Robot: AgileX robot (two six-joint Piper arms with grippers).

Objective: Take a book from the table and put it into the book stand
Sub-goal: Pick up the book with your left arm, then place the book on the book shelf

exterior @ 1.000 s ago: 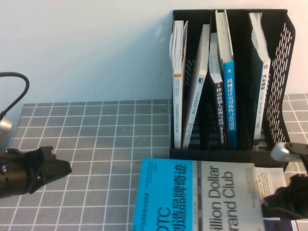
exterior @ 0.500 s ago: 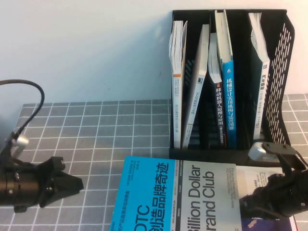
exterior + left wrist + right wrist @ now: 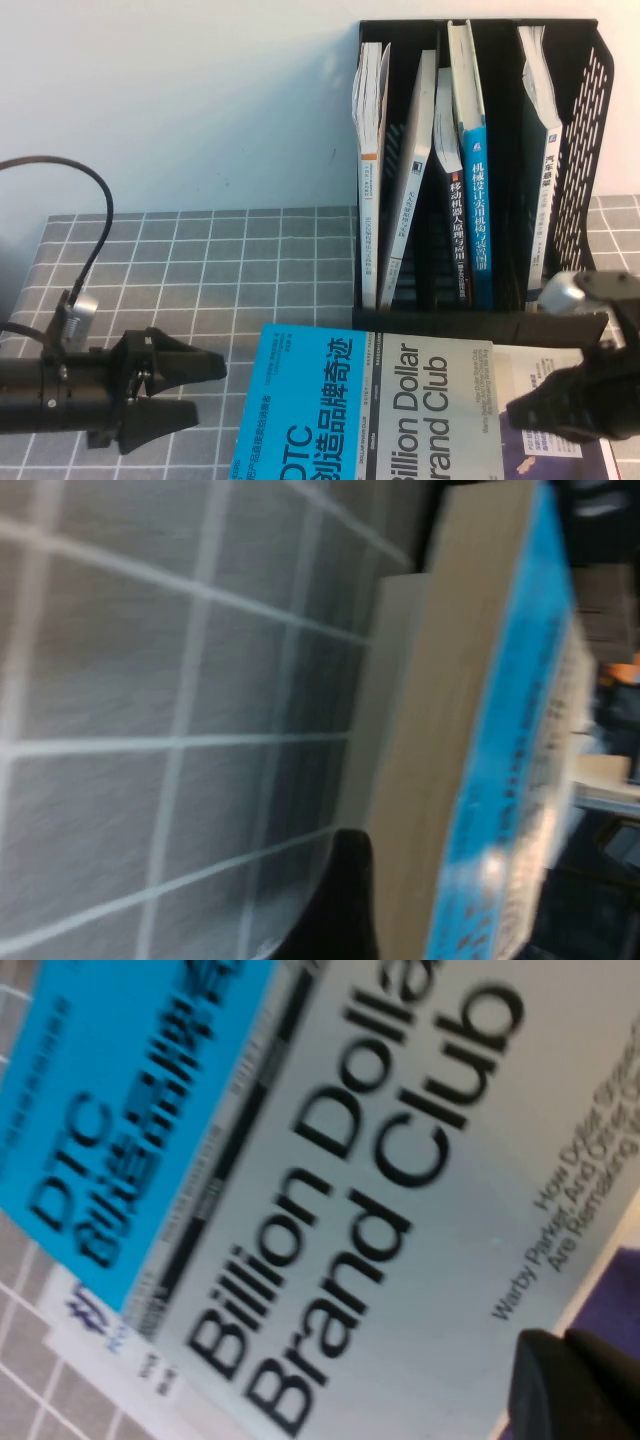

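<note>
1. The book (image 3: 375,410), a thick paperback with a half-blue, half-grey cover, lay flat on the bench (image 3: 220,270) in the high view, just in front of the book stand (image 3: 480,170) and on top of another book whose white and purple edge showed at its right. The black stand stood at the back right of the bench with several books upright or leaning in its slots, among them a tall blue-spined book (image 3: 476,200). The left hand (image 3: 205,390) hovered low over the checked grey cloth just left of the paperback, its two fingers apart and pointing at the book's left edge. The right hand (image 3: 520,412) sat at the book's right edge; its fingers were together.

2. In the left wrist view, the book (image 3: 470,740) showed its tan page block and blue cover edge, resting on a paler book beneath it. One dark fingertip (image 3: 340,900) lay close beside the page block, above the gridded cloth.

3. In the right wrist view, the cover (image 3: 300,1190) filled the frame, with "DTC" on blue and "Billion Dollar Brand Club" on grey. A dark finger (image 3: 575,1380) sat at the grey corner; its grip was unclear.
</note>
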